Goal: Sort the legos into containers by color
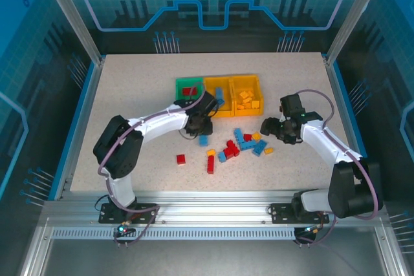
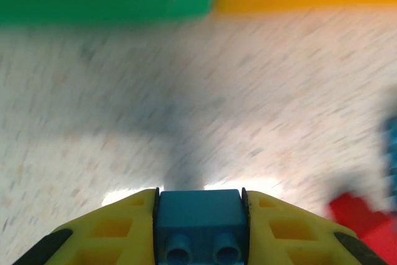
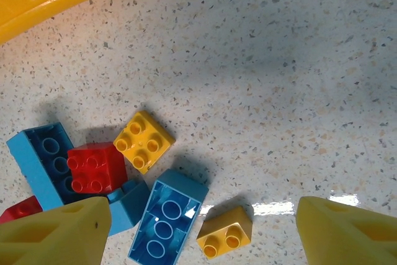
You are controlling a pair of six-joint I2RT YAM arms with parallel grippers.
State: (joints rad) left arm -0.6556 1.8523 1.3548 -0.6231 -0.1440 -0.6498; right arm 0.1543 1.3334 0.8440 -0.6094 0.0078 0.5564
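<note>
- Top view: my left pincer [image 1: 194, 127] sits near the middle of the tabletop [image 1: 129, 95], just in front of the containers [image 1: 220, 79], which stand in a row toward the far edge. The green bin [image 1: 189, 86] holds red pieces. The middle bin [image 1: 218, 95] seems to hold blue ones, and the right bin [image 1: 248, 92] holds orange-yellow ones. The loose legos [image 1: 236, 147] lie in a cluster between my two arms, on the near side of the bins. My right pincer [image 1: 270, 127] hangs at the right end of that cluster.
- Left wrist view, blurred: my left jaws are clamped on a blue brick [image 2: 198, 221], wedged between the fingers [image 2: 124, 228] with its studs toward the camera. The green wall lies ahead to the left and the orange-yellow wall ahead to the right. I judge blue belongs in the middle bin, so the drop lies forward and to the right.
- Right wrist view: my right jaws stand wide apart and hold nothing. Between them lie a long blue brick [image 3: 164, 221] and a small orange-yellow brick [image 3: 224, 233], the two just beside each other. The blue one's long axis runs roughly away from me, so I would close across its short side.
</note>
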